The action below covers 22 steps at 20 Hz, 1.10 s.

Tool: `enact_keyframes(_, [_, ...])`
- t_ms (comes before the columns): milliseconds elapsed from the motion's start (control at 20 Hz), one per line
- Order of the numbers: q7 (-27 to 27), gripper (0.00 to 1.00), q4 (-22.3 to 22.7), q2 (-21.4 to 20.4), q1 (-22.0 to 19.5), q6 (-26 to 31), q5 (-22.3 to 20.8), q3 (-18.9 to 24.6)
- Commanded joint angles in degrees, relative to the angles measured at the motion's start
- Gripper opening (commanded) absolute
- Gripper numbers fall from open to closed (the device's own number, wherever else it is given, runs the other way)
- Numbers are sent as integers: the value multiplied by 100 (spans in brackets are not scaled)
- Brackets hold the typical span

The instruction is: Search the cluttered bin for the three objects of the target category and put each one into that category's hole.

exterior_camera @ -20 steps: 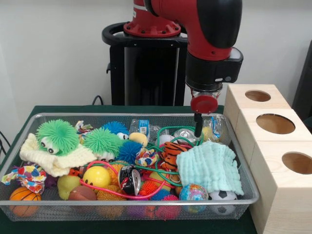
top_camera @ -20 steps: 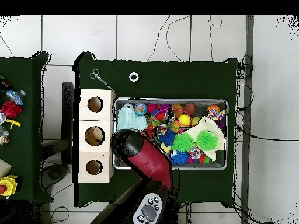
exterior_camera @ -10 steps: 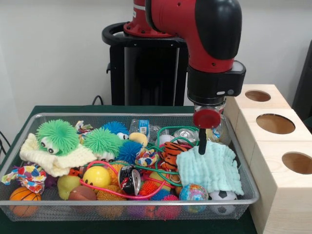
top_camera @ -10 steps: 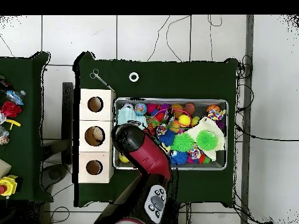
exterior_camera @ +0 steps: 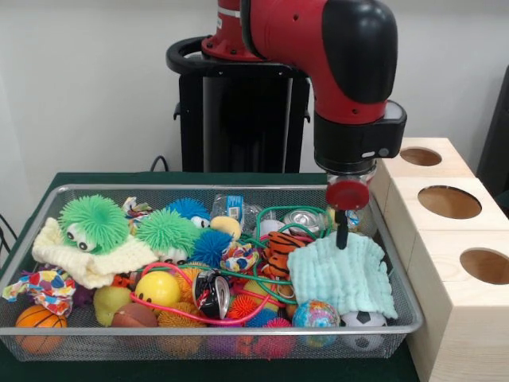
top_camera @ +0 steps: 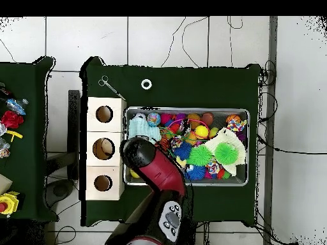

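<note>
The wire mesh bin [exterior_camera: 199,326] is full of toys, cloths and cans; it also shows in the overhead view [top_camera: 246,147]. My gripper [exterior_camera: 342,239] hangs below a red round part, with its tip at the far edge of a mint green cloth [exterior_camera: 343,274] at the bin's right end. It holds nothing that I can see. A silver can [exterior_camera: 301,221] and a tiger toy [exterior_camera: 280,251] lie just left of it. In the overhead view the red arm [top_camera: 153,169] hides the gripper, and the mint cloth [top_camera: 142,131] shows beside it.
Three pale wooden boxes, each with a round hole [exterior_camera: 448,201], stand against the bin's right side; they also show in the overhead view [top_camera: 104,148]. Green spiky balls [exterior_camera: 94,223], a cream cloth [exterior_camera: 87,263], a yellow smiley ball [exterior_camera: 157,288] and a basketball [exterior_camera: 38,322] fill the bin's left.
The arm has moved to the right in the front view. The gripper went from over the silver can at the back to the far edge of the mint cloth.
</note>
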Motion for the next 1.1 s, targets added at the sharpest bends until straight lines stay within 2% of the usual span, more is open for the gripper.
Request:
enact_keyframes(50, [1061,100,256,-297,1,1291,-422,255])
enact_keyframes(200, [1131,100,279,-426,37,1525,-495,206])
enact_keyframes(400, [997,100,577,-612,184,1363,-473,210])
enact_keyframes(700, [563,100,897,-351,168,417,-483,328])
enact_keyframes(950, [264,100,1126,-166,-21,-374,-615,500])
enact_keyframes(1100, [80,100,1406,-221,-230,-856,-695,726])
